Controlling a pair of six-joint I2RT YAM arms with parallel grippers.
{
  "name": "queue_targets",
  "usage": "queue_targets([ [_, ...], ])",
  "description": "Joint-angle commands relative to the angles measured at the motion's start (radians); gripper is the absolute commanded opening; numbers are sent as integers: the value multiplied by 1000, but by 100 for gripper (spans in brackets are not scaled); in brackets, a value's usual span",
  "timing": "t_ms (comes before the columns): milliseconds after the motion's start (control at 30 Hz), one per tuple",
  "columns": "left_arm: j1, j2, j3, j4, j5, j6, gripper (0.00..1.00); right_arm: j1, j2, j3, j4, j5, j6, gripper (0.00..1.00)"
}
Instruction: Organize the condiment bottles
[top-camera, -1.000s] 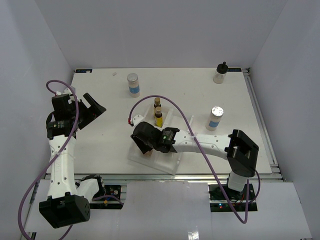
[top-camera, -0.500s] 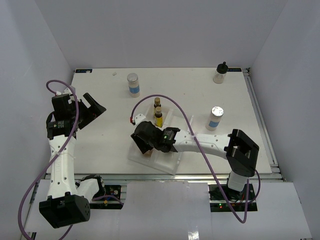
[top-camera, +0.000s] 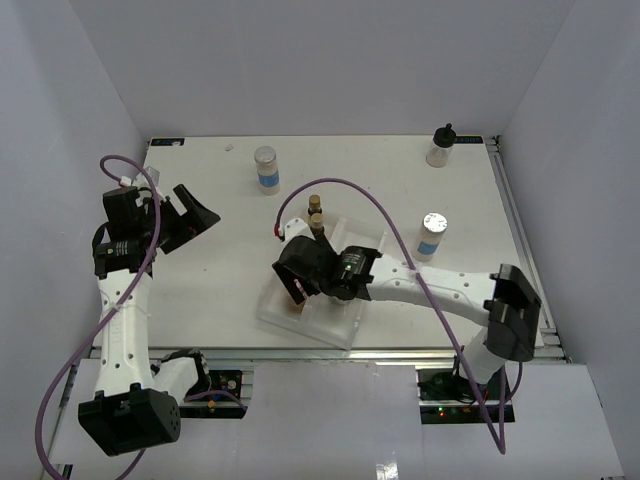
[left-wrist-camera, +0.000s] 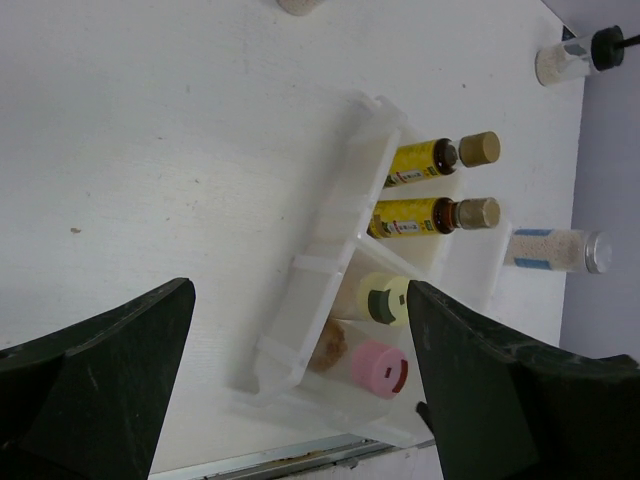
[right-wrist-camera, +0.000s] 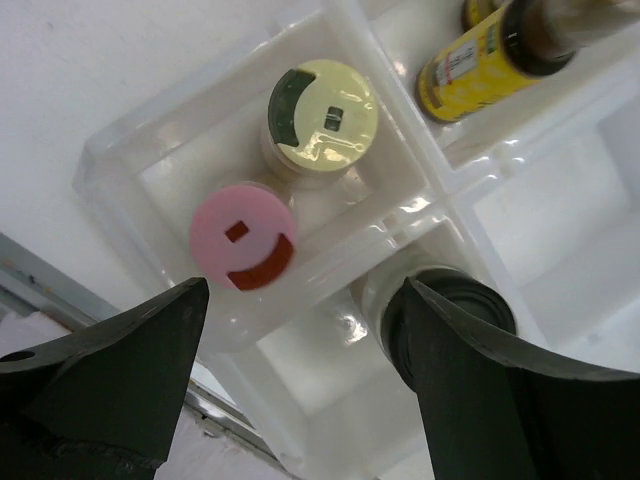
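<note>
From above we see the right gripper low over the near end of the tray, hiding what is beneath it; the left gripper hangs well apart, jaws wide and empty; two amber bottles stand in the tray, while a blue-labelled jar, its twin and a black-capped jar wait on the table. The left wrist view adds the yellow-capped bottle and pink-capped bottle sharing one compartment. Only the right wrist view shows a dark-capped jar in the adjoining compartment, between parted jaws and close to one finger; whether they touch we cannot tell. We judge this a release; we should rise straight up past walls and caps before swinging away, lest a sideways drift tip the jar.
</note>
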Motion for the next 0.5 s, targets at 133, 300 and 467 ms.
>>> queue_targets([
  [133,-14,-37,-95,151,202,-12,98,-115,-195,183,-90,59,-71,87],
  [300,-146,-41,-102,194,127,-19,98,-450,-235,233,-32,-89,-127,87],
  [467,-500,29,-79,206,-147,-16,98,-727,-216,258,-6,-189,-130,89],
])
